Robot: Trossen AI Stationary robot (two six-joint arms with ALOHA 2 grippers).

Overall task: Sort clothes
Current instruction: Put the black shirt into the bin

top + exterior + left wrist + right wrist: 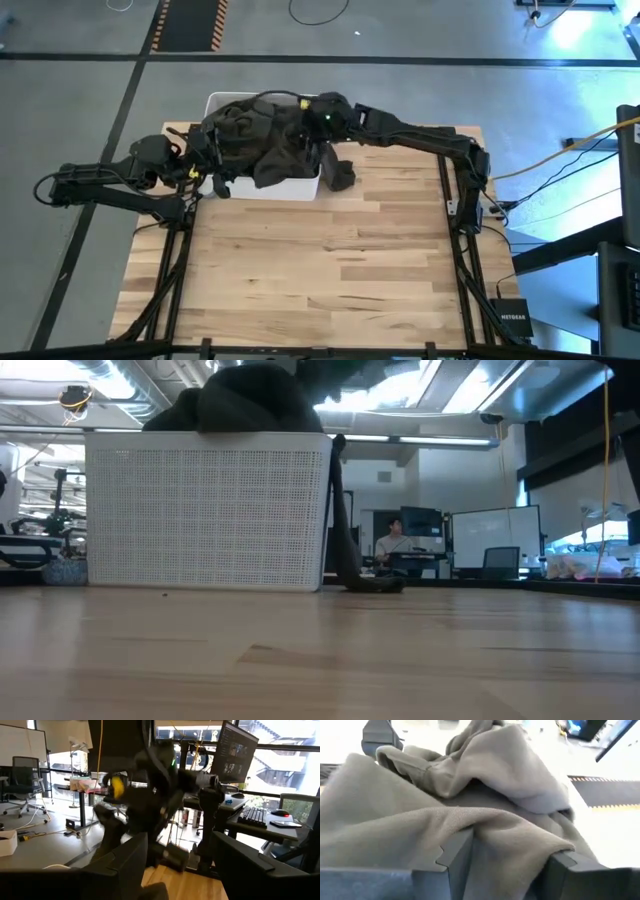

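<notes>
A large dark olive-grey garment (262, 135) lies heaped on the white tub (290, 187) at the table's far left. It also shows above the tub (205, 510) in the low view (250, 400). A dark part of the clothes (340, 172) hangs over the tub's right corner, and its end rests on the table (375, 585). My right gripper (512, 862) is open over the heap, its fingers down in the cloth. My left gripper (180, 870) is open and empty beside the tub's left wall (205, 168). The other clothes are hidden. My right gripper has its open fingers (457, 855) sunk into the top of the olive-grey garment. A thick fold (510, 840) lies between the two fingers. They come from above, slanting from the table's right. The garment rests on the tub, not lifted.
The tub stands near the table's far edge. The bare wooden tabletop (330, 260) stretches from it toward the near and right edges. The two arms face each other across the tub. A person sits at a desk (395, 545) in the room behind.
</notes>
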